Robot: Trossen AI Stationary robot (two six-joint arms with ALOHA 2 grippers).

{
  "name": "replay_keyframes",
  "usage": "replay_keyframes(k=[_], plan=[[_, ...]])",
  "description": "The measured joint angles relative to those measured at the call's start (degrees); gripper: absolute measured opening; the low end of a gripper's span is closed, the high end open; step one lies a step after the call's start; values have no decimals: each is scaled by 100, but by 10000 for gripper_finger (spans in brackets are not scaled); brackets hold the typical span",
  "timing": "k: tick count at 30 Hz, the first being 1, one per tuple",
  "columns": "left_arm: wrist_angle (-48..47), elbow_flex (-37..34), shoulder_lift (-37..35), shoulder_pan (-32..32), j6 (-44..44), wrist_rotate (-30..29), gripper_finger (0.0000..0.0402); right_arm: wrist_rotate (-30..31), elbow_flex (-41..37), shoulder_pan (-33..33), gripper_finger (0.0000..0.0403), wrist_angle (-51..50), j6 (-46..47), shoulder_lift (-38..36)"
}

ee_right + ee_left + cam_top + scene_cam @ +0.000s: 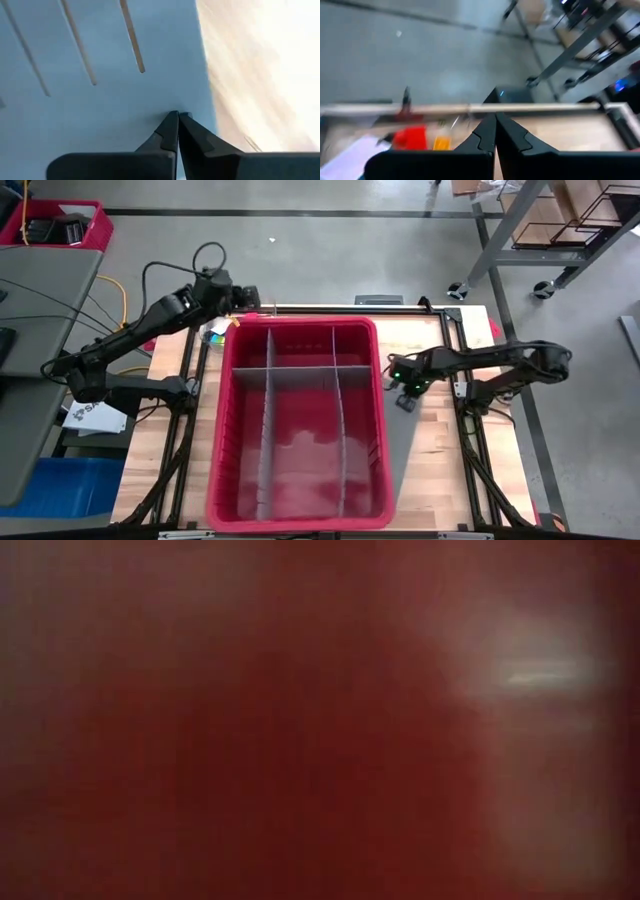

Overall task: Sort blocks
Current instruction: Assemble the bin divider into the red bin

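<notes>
The red bin [222, 430] with grey dividers stands in the middle of the table. A red block [410, 137] and a yellow block [441, 143] lie on the table at the far left, beside white paper. My left gripper [495, 120] hovers shut above that corner [240, 308], holding nothing. My right gripper [178, 116] is shut and points down at a flat grey slotted sheet [100, 110] lying right of the bin [405, 450]. Nothing shows between its fingers. My right gripper points straight down, and its shut fingertips [172, 120] stand at the grey sheet's surface near the sheet's edge [202, 107]. I cannot tell whether they touch it. My left gripper touches nothing.
Red fills the low view [250, 740]. A black frame [455, 340] borders the table. Bare wood [500, 460] lies right of the grey sheet. A metal cart [540, 240] stands on the floor beyond the far right corner.
</notes>
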Motion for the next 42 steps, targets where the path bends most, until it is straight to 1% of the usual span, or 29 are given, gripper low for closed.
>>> replay_keyframes(k=[2,4,6,12,14,16,19,21,23,25,27,30,31,33,35,38,40,42], plan=[[275,92,0,-2,184,-17,0,174,-24,-118,1,-468,91,-332],[535,210,0,-4,383,-15,0,192,96,-246,1,-322,196,-657],[714,307,-4,-4,532,-1,0,180,210,-350,1,-475,400,-885],[728,607,-27,-7,762,86,0,305,712,-494,1,-1035,576,-1351],[738,719,-48,-7,986,243,0,469,954,-494,0,-1156,738,-1499],[765,821,-68,-44,1375,522,0,608,1204,-492,0,-1111,912,-1656],[748,949,-70,-109,1937,909,0,751,1532,-492,0,-1149,921,-1820],[745,986,-70,-186,2246,1419,0,795,1749,-494,0,-1168,971,-1916],[744,996,-70,-270,2516,2263,0,673,1962,-494,0,-1265,1127,-1947],[739,996,-70,-420,2591,3230,0,200,2177,-447,0,-1336,1186,-1951],[753,996,-82,-659,2351,4059,0,-558,2383,-300,0,-1387,1290,-1956],[872,994,-188,-1093,2294,4921,0,-1396,2616,147,0,-1399,1781,-1952],[916,998,-238,-1247,2332,5118,0,-1551,2679,370,0,-1406,2026,-1954],[930,1000,-309,-1510,2407,5359,0,-1631,2756,920,0,-1538,2708,-1925],[935,998,-354,-1707,2540,5441,0,-1666,2787,1621,0,-1810,3467,-1837],[1034,996,-437,-1861,2740,5439,0,-1680,2789,2841,0,-2070,4717,-1610],[1211,998,-477,-1867,2805,5434,0,-1722,2789,3603,0,-2026,5546,-1401],[1386,998,-483,-1858,2817,5433,0,-1813,2789,4246,0,-1758,6418,-1169]])
